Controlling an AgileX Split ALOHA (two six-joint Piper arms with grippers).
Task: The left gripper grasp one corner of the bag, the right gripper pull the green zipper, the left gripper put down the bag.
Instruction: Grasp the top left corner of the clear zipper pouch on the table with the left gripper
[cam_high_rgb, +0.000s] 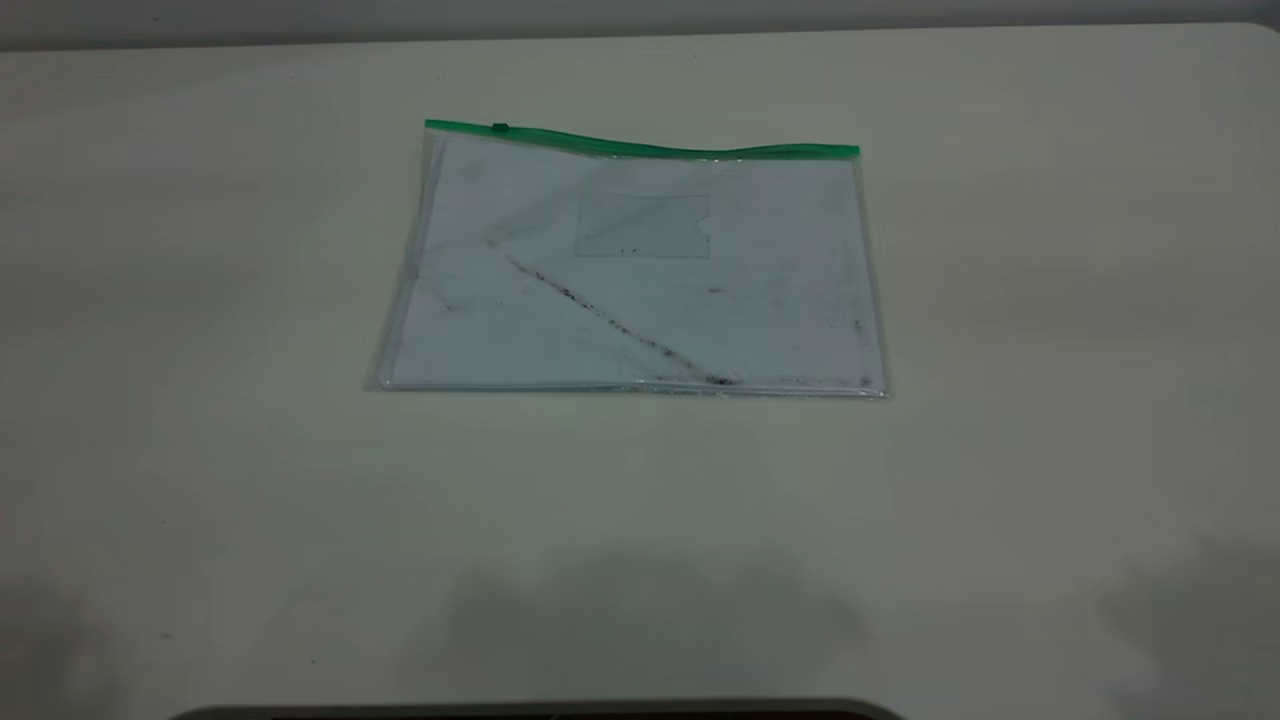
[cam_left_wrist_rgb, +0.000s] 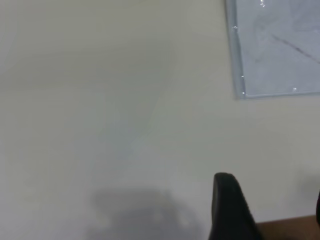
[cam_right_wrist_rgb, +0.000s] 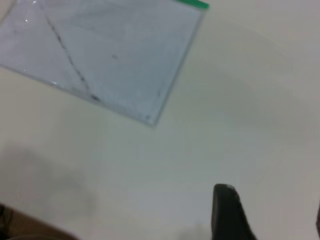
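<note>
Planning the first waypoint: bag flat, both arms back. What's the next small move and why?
Probably bring the left gripper forward toward the bag's near left corner. The bag lies flat and untouched on the table, the green zipper sits along its far edge with the slider near the left end, and both wrist views show the bag well ahead of the right gripper too, so nothing is grasped yet.

No legible text, label, brand, number or sign appears in any view; the bag (cam_high_rgb: 640, 270) carries only a dark diagonal smudge and a blank rectangular window, with no printed characters
</note>
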